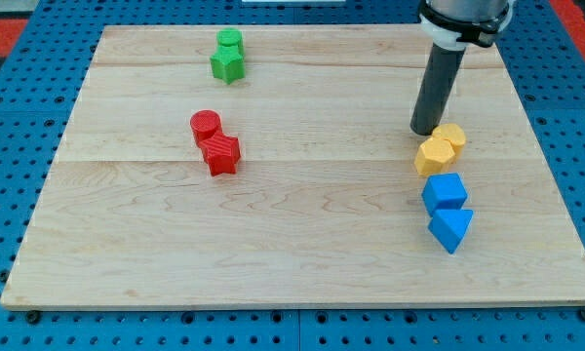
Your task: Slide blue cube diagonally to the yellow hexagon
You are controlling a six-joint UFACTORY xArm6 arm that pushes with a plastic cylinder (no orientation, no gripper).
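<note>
Pale wooden board [302,244] fills most of the view, lying on a blue pegboard table [10,117], so every block has a flat, even surface to slide on. My dark rod comes down from the view's top right, and my tip [425,131] rests on the board just at the upper left of the yellow pair, close to touching it. There are no jaws on this rig, just a bare rod, so nothing is pinched or held; it can only shove. The blue cube [445,191] sits near the view's right edge, just below the yellow blocks and nearly touching them, with the blue triangular block [451,228] pressed against its lower side. The yellow hexagon [452,138] lies at the lower left of the pair, with the other yellow block [434,156], shape unclear, behind it. So the cube reads as already beside its target, almost directly below it. I judge my tip is on the wrong side to push the cube further. The red cylinder [206,125] and red star-like block [220,154] cluster left of centre, and the green pair [229,57] near the top, all well apart from the work.
</note>
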